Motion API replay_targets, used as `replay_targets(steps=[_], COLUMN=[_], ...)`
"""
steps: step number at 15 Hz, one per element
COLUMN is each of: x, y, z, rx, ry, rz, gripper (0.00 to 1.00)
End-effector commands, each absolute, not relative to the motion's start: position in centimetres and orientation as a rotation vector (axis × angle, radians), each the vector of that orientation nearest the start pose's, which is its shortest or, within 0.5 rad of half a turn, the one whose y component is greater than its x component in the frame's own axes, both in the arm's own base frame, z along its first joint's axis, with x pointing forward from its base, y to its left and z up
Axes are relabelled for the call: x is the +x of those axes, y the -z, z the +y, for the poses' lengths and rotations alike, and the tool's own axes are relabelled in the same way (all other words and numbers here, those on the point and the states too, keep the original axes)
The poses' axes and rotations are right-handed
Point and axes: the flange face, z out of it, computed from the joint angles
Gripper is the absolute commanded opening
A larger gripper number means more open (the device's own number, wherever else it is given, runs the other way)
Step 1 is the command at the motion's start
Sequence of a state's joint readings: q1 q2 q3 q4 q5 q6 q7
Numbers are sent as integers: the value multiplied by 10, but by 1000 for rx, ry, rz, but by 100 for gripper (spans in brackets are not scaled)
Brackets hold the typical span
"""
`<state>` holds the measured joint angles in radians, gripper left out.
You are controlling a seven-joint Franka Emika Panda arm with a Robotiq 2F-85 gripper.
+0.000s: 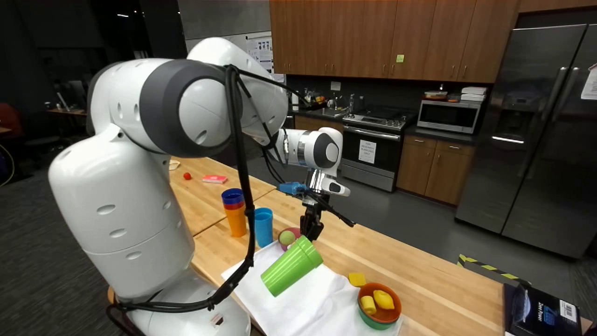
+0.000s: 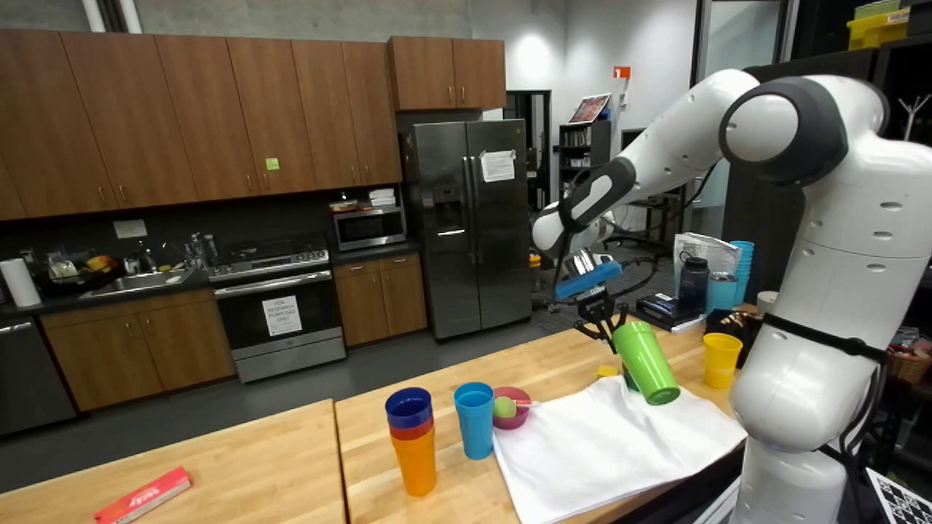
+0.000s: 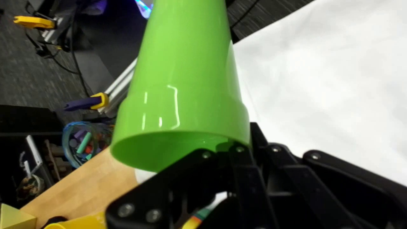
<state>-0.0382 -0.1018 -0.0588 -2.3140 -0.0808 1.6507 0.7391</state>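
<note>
A green cup (image 3: 184,79) hangs tilted from my gripper (image 3: 251,143), its open mouth toward the wrist camera and its base pointing away and down. The jaws are shut on the rim wall: one finger reaches inside the mouth, the other presses the outside. In both exterior views the green cup (image 1: 293,266) (image 2: 646,364) appears held off the table, over a white cloth (image 1: 317,303) (image 2: 582,451). Close by stands an orange bowl (image 1: 394,313) with a lemon (image 1: 383,299) and another yellow piece inside. The cup mostly hides that bowl in an exterior view.
A blue cup (image 1: 263,227), stacked orange, red and blue cups (image 2: 415,458), and a pink bowl (image 2: 520,416) with a green ball (image 2: 504,407) line the cloth's far end. A yellow cup (image 2: 721,360) stands near the arm base. A yellow block (image 1: 357,279) lies by the orange bowl.
</note>
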Motion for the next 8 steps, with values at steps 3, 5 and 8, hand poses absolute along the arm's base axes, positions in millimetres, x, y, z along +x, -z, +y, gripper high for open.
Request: replay_targets(steps=[3, 5, 8], x=[449, 449, 455], y=[-409, -405, -402], z=[-37, -34, -34], rx=[-2893, -2941, -2942], ry=[-405, -323, -365], rz=[1324, 1317, 1290], gripper=[2, 2, 7])
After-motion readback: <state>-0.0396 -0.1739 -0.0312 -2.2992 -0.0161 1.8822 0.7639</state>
